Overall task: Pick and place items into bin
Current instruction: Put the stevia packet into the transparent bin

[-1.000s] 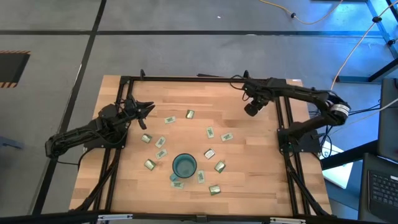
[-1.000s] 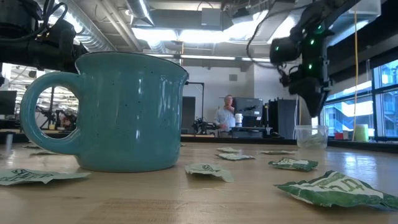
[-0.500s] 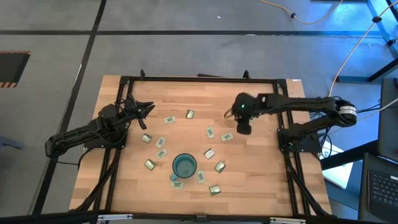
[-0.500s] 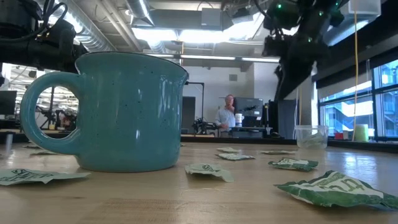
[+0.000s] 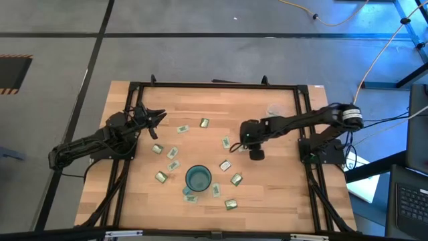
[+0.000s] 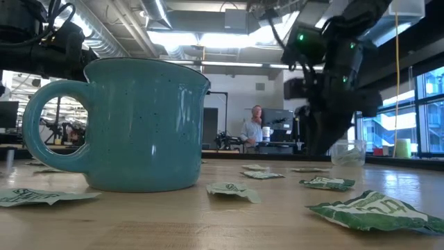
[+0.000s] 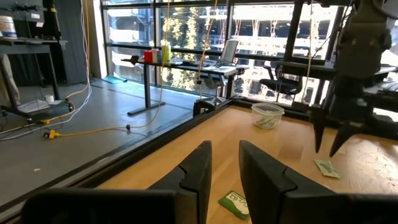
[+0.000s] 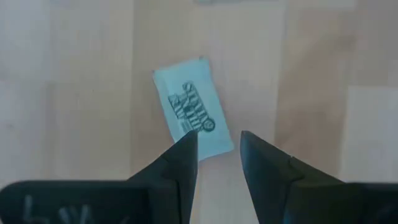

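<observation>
Packets (image 5: 225, 165) litter the wooden table (image 5: 281, 194); office room behind.

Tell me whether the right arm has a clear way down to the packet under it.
Probably yes: the right pincer hangs open directly above the packet, with only bare wood around it.

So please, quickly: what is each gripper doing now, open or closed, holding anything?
Left gripper: open, empty, at the table's left side.
Right gripper: open, empty, above a packet.

Overhead camera looks straight down; table-level camera faces the mug (image 6: 132, 125) close; both show it.
</observation>
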Robot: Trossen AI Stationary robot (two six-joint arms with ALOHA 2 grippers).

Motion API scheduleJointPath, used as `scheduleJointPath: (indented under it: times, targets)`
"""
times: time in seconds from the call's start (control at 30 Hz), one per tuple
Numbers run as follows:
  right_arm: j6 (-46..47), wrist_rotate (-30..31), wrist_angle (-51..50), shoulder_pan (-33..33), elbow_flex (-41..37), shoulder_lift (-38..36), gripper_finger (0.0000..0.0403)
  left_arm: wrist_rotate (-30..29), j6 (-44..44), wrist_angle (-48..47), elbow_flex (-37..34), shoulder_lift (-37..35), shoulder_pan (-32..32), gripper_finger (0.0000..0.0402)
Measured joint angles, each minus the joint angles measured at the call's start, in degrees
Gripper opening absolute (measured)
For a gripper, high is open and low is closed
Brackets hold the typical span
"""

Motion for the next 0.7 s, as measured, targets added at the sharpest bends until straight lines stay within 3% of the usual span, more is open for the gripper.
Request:
scheduleJointPath:
  times: [0.17,0.4,0.6,0.7]
  targets:
    - [0.2,-0.1,0.0,0.0,0.1,4.2,0.0114,0.0,0.0,0.0,0.0,0.0,0.0,0.0075]
    - [0.2,-0.1,0.0,0.0,0.3,6.2,0.0062,0.0,0.0,0.0,0.0,0.0,0.0,0.0075]
    - [0.7,0.0,-2.6,0.0,0.3,3.3,0.0010,0.0,0.0,0.0,0.0,0.0,0.0,0.0075]
    - [2.0,0.1,-5.9,-0.2,2.2,-0.4,0.0005,0.0,0.0,0.0,0.0,0.0,0.0,0.0074]
